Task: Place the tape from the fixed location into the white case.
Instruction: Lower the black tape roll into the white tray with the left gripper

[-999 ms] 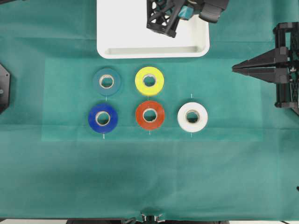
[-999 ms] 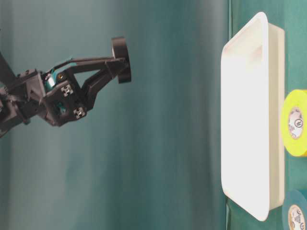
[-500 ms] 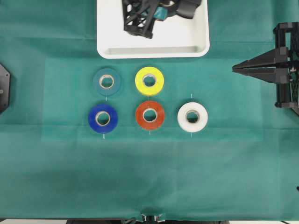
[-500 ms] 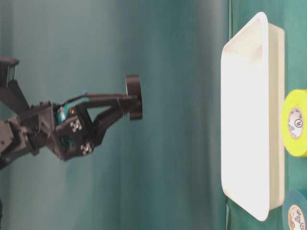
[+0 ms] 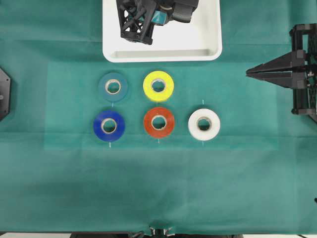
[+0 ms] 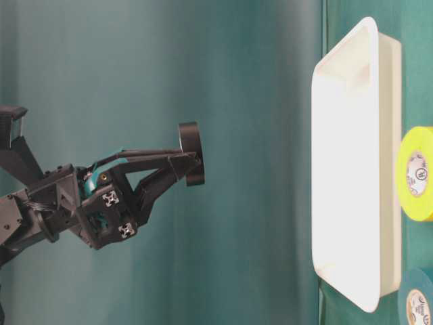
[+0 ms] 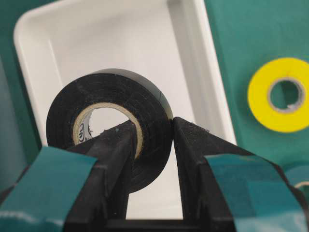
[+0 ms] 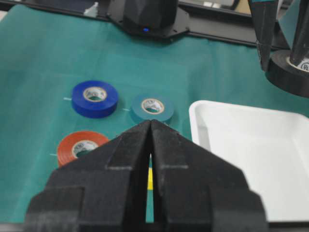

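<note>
My left gripper is shut on the black tape roll, one finger through its pale core and one on the outer wall. It holds the roll flat in the air above the white case. In the table-level view the tape hangs well clear of the case. In the overhead view the left gripper is over the middle of the case and hides the tape. The right wrist view shows the tape above the case. My right gripper is shut and empty at the right.
Five other rolls lie on the green cloth in front of the case: teal, yellow, dark blue, red and white. The right arm's frame stands at the right edge.
My left gripper has carried the tape leftward over the case in the overhead view and a little nearer to it in the table-level view. The right arm has not moved.
</note>
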### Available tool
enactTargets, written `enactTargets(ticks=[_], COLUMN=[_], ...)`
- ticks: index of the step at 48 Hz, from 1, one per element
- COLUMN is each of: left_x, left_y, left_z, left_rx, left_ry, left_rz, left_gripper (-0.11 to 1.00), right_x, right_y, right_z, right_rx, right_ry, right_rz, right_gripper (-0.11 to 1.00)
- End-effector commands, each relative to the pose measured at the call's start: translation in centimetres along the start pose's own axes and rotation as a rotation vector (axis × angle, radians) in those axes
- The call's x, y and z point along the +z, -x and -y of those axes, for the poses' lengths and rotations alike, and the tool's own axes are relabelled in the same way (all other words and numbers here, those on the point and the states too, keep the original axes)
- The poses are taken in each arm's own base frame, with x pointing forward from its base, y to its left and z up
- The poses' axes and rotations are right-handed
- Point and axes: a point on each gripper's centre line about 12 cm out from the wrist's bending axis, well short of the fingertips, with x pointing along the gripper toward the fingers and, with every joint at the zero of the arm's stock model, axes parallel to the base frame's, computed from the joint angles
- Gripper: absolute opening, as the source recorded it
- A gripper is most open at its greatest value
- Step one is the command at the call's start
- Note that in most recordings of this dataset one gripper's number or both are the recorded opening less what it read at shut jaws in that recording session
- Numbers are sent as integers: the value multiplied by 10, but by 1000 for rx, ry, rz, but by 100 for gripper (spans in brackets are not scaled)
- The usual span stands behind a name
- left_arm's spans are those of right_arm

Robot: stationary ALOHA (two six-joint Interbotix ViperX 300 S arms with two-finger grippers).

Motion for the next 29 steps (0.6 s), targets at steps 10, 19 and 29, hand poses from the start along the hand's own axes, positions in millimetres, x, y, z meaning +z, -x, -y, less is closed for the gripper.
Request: enactTargets(ticks=[10,19,29], left_x=[-9,-28,-44], left_y=[-6,-35,-73], left_z=[0,0,8], left_rx=[13,13,6], left_ry=[9,27,27], left_rz=[14,-9,-23], left_gripper=[23,23,23], right_x=[7,6,6], right_y=[-1,-2,-1], right_z=[0,0,0], right_rx=[0,0,0], right_ry=[0,0,-2], right_rz=[15,12,12], right_gripper=[0,0,0])
